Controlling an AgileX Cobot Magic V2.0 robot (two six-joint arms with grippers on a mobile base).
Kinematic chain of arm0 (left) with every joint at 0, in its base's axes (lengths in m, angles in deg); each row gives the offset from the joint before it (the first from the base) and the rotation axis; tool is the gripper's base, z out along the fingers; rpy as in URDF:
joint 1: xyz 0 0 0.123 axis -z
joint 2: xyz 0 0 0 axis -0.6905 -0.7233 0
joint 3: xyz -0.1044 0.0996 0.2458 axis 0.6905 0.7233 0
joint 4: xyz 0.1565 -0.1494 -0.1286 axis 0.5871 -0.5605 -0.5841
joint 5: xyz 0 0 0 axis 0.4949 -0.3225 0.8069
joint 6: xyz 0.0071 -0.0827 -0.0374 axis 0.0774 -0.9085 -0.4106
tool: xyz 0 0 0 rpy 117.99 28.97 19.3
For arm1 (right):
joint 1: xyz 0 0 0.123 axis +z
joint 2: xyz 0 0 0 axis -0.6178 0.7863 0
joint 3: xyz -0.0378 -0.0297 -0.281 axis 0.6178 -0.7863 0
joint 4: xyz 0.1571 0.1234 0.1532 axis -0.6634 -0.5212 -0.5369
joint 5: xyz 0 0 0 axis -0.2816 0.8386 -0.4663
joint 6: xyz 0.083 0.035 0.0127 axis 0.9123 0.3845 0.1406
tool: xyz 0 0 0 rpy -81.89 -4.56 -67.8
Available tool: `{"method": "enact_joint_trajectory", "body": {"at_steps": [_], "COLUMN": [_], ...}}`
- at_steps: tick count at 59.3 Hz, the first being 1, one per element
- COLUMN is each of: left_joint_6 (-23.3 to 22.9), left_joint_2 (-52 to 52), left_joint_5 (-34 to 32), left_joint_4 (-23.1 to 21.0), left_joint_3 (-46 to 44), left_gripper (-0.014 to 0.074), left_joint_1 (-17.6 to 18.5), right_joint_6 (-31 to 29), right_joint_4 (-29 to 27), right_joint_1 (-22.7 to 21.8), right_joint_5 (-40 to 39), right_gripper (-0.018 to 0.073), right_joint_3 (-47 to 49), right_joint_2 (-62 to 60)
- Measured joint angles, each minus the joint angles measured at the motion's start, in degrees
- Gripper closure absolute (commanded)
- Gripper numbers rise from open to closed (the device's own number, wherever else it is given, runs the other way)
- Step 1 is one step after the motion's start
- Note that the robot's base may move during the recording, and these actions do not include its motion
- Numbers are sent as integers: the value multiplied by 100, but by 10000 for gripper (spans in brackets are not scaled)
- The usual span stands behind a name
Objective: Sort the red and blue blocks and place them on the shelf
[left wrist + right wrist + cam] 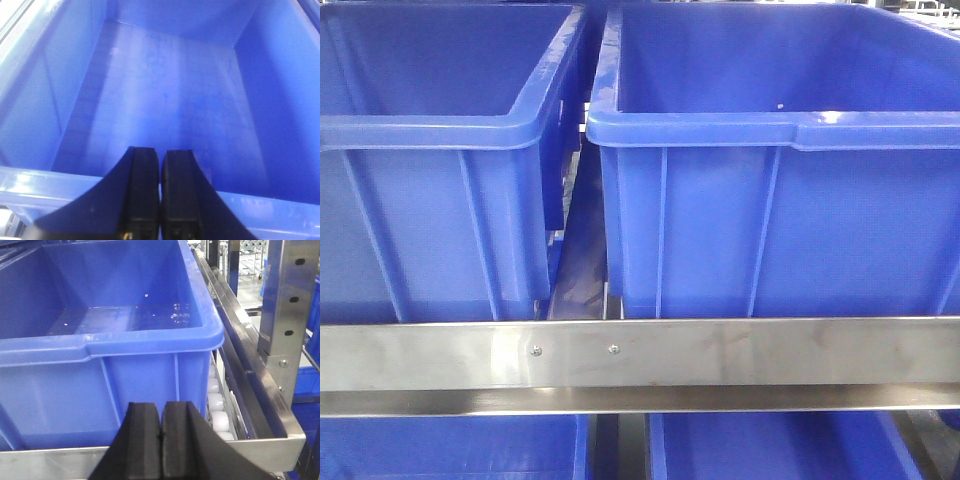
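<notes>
Shelf front rail (720,352) runs full width, two screws near its middle. Two blue bins sit side by side just behind it: left bin (440,200), right bin (770,200). No red or blue block shows in any view. Left hand (160,195) closed, empty, over a bin interior. Right hand (161,440) closed, empty, at the right bin's front wall, white rollers (217,405) beside it.

I see two large blue plastic bins side by side: the left bin (430,170) and the right bin (780,180), with a narrow gap between them. Both have ribbed walls and thick rolled rims. Lower down, near me, two more blue bins (450,445) show, one on each side.
</notes>
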Motion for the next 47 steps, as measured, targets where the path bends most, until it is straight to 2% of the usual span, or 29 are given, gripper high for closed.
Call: {"method": "enact_joint_trajectory", "body": {"at_steps": [12, 23, 27, 47], "left_joint_6": [0, 0, 0, 0], "left_joint_2": [0, 0, 0, 0], "left_joint_5": [0, 0, 0, 0], "left_joint_4": [0, 0, 0, 0], "left_joint_3": [0, 0, 0, 0], "left_gripper": [470, 470, 470, 470], "left_joint_1": [0, 0, 0, 0], "right_joint_6": [-120, -1147, -1356, -1498], "right_joint_4": [-89, -902, -1036, -1150], "right_joint_1": [0, 0, 0, 0], "right_joint_5": [0, 0, 0, 0], "right_gripper": [491, 491, 491, 491], "right_joint_3": [0, 0, 0, 0], "right_joint_2": [0, -3, -13, -13]}}
